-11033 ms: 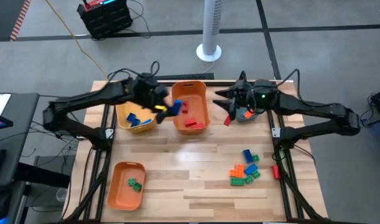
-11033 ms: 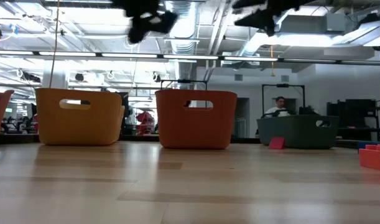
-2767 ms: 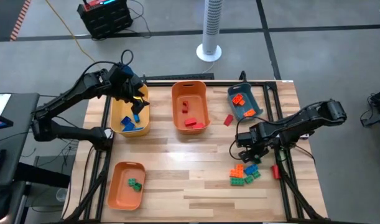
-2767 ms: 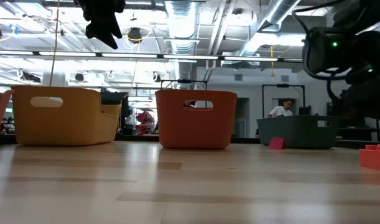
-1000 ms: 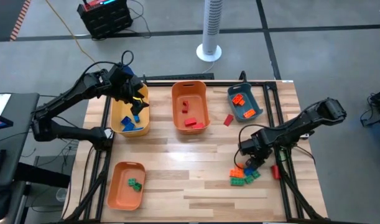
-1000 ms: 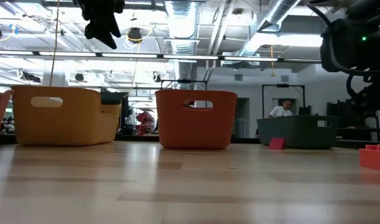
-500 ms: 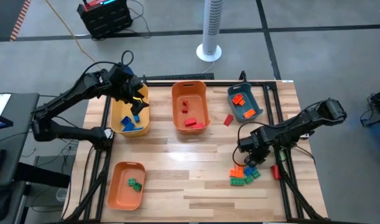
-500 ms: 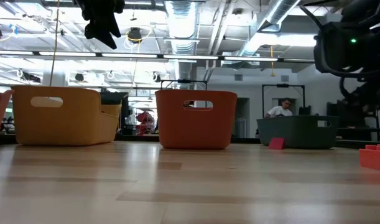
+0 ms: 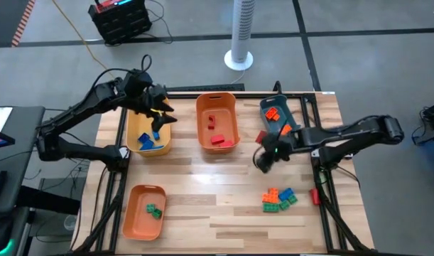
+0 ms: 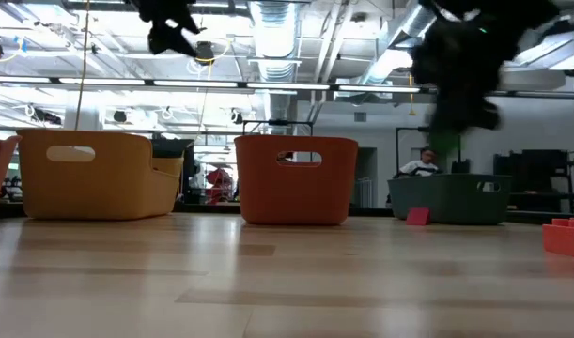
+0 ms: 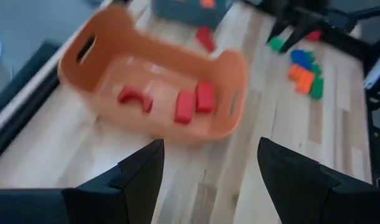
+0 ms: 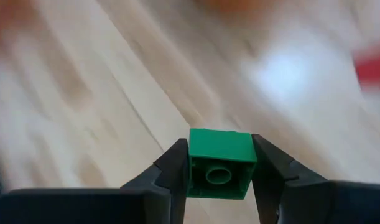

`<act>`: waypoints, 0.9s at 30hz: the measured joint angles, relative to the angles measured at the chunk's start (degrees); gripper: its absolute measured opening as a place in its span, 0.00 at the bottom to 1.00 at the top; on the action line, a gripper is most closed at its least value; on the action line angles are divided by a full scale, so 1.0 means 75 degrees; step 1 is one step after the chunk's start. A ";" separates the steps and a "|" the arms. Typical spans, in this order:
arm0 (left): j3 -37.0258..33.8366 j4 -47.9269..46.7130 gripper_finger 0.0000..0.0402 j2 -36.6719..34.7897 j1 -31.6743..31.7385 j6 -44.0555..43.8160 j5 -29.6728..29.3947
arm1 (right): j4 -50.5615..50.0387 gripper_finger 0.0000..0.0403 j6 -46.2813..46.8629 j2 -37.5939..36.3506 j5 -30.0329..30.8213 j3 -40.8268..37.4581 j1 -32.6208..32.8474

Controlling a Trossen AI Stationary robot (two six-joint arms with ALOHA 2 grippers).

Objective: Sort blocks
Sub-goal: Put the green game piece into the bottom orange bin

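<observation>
Right claw carries a green block above the table

We see the right claw [image 12: 219,163] clamped on a green block [image 12: 219,163], held above the bare table [image 9: 202,185] between the middle orange bin [image 9: 217,121] and the loose pile of blocks [image 9: 279,200]. Our left claw [image 9: 158,112] hangs with fingers spread and empty over the yellow bin [image 9: 147,135], just beside that orange bin.

Right gripper [image 12: 218,163] is clamping a green block [image 12: 219,163] above the table [image 9: 217,185], near its centre; left gripper [image 9: 160,114], fingers spread, is hovering at the table's far-left corner.
</observation>
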 joint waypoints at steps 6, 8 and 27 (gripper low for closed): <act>0.0000 0.1041 0.63 0.0000 -0.0901 0.1480 -0.0065 | 0.2410 0.35 0.0248 -0.0019 -0.0052 0.0427 -0.0951; 0.0000 0.1391 0.63 0.0000 -0.1260 0.2192 -0.0352 | 0.3287 0.35 0.0372 0.0070 -0.0143 0.0533 -0.1209; -0.0003 0.2978 0.63 0.0006 -0.2030 0.2843 -0.1820 | 0.3574 0.35 0.0918 0.0349 -0.1581 0.0933 -0.2661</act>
